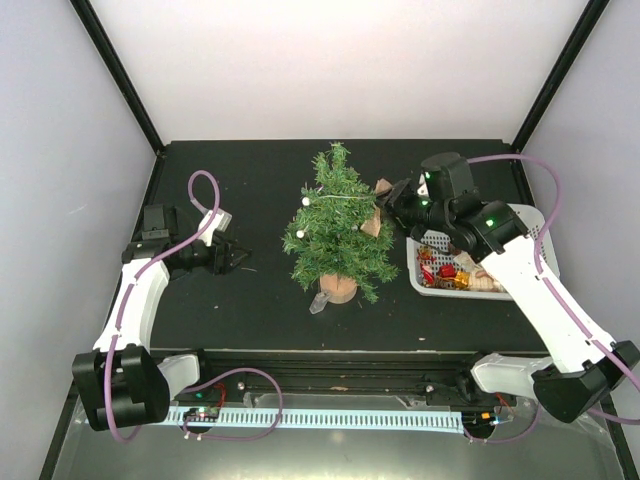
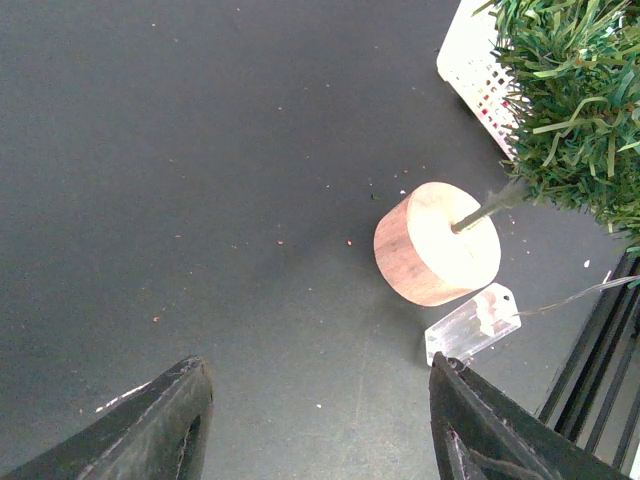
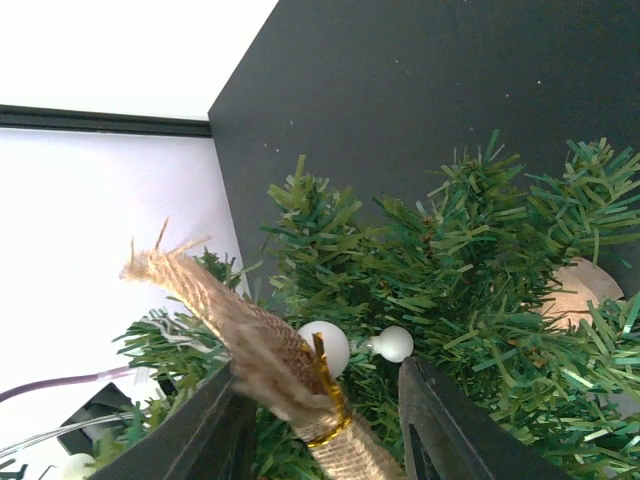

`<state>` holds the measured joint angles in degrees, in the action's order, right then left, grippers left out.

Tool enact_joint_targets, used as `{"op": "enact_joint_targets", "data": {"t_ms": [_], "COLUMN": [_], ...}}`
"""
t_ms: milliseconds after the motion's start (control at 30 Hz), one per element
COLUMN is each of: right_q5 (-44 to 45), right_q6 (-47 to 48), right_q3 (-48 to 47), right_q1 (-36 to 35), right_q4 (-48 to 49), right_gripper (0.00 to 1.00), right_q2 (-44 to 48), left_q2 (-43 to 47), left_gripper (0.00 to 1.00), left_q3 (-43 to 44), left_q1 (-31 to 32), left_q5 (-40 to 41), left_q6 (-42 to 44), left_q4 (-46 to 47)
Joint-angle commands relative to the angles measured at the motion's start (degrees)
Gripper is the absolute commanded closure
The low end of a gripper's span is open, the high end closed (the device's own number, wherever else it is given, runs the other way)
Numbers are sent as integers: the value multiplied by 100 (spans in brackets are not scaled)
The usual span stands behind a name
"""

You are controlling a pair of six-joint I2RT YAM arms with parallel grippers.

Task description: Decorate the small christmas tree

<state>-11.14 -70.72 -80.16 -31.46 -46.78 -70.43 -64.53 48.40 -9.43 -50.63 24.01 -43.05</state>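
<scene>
The small christmas tree, bristly green on a round tan wooden base, stands mid-way across the black table. At its upper branches, the right gripper's jaws stand parted around a gold-tied burlap strip without pinching it. The left gripper gapes empty near the left edge.
</scene>
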Motion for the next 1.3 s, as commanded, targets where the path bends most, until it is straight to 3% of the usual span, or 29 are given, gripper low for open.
{"op": "enact_joint_targets", "data": {"t_ms": [0,133,433,667,1067,1267], "right_q5": [176,175,59,-12,-143,-129], "right_q6": [159,199,133,111,286,368], "right_q3": [-297,-352,-6,187,148,117], "right_q1": [-35,-35,-35,-35,-35,-33], "right_q4": [-209,-278,-99,-9,12,9], "right_gripper": [58,61,86,92,89,76], "right_q2": [0,2,76,74,61,4], "left_q2": [96,84,122,127,94,92], "left_gripper": [40,39,39,39,39,39], "left_q3": [72,73,57,56,61,53], "left_q1": [-50,-53,-51,-51,-52,-51], "left_q5": [-172,-159,-160,-153,-141,-129], "left_q6": [155,152,156,155,154,155], "left_q4": [-20,-24,-15,-20,-13,-14]}}
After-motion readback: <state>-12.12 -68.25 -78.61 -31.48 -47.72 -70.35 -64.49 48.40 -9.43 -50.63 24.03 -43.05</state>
